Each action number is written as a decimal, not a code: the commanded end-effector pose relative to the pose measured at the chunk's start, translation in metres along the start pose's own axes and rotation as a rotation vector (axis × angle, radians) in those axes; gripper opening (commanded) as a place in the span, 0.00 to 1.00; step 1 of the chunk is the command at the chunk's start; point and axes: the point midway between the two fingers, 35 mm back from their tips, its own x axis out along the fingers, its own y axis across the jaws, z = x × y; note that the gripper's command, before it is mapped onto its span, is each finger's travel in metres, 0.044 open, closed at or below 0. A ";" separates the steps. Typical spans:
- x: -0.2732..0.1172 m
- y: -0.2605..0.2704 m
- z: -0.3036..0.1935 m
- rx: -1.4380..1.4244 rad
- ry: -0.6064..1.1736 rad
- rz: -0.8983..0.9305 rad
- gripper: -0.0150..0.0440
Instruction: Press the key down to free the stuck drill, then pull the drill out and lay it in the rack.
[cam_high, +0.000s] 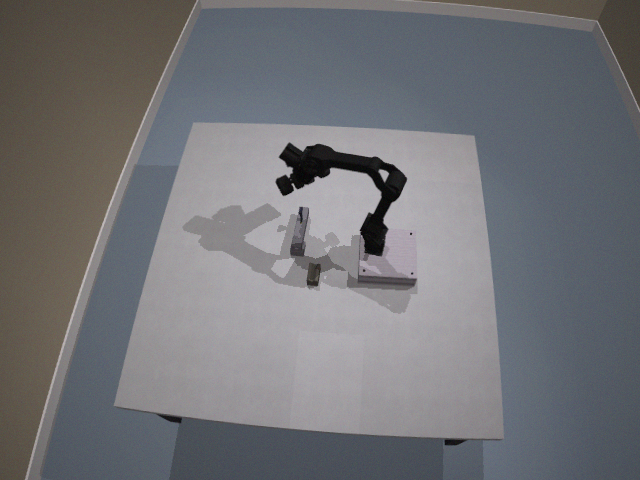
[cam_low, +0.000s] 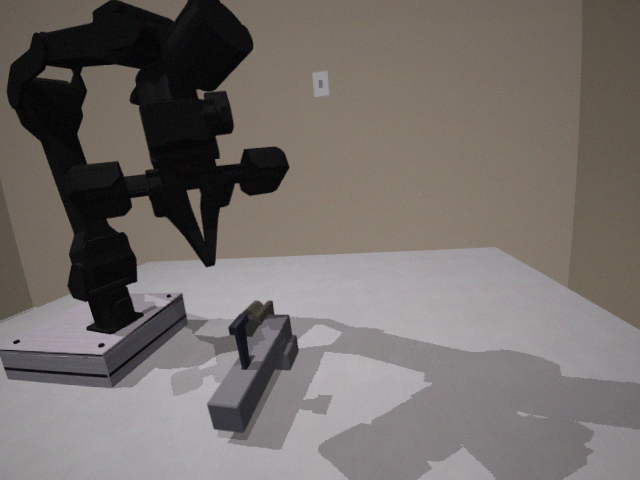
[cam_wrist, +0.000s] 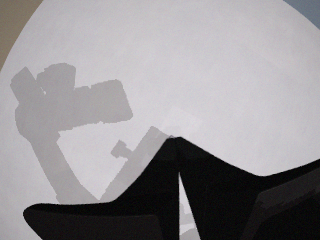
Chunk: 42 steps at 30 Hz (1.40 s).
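Observation:
A long grey block (cam_high: 298, 238) (cam_low: 225, 400) lies on the table. A dark blue drill (cam_high: 300, 214) (cam_low: 241, 345) with a crossbar on top stands upright in it. A small grey piece (cam_low: 290, 354) juts from the block's side in the exterior view; I cannot tell if it is the key. A small olive rack (cam_high: 313, 274) (cam_low: 266, 312) lies beyond the block's other end, apart from it. My gripper (cam_low: 209, 264) (cam_wrist: 174, 144) is shut and empty, its fingers pointing down in the air above the table, well above the drill's height. The wrist view shows no drill or rack.
The arm stands on a pale, box-like base (cam_high: 395, 255) (cam_low: 56, 335) beside the block and the rack. The arm's shadow falls across the white table (cam_high: 222, 335) (cam_low: 413, 289) and over parts of the block.

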 end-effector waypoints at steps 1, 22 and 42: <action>0.043 0.023 -0.059 -0.811 0.413 0.134 0.25; 0.053 0.024 -0.067 -0.868 0.442 0.156 0.25; 0.063 0.024 -0.071 -0.868 0.442 0.157 0.25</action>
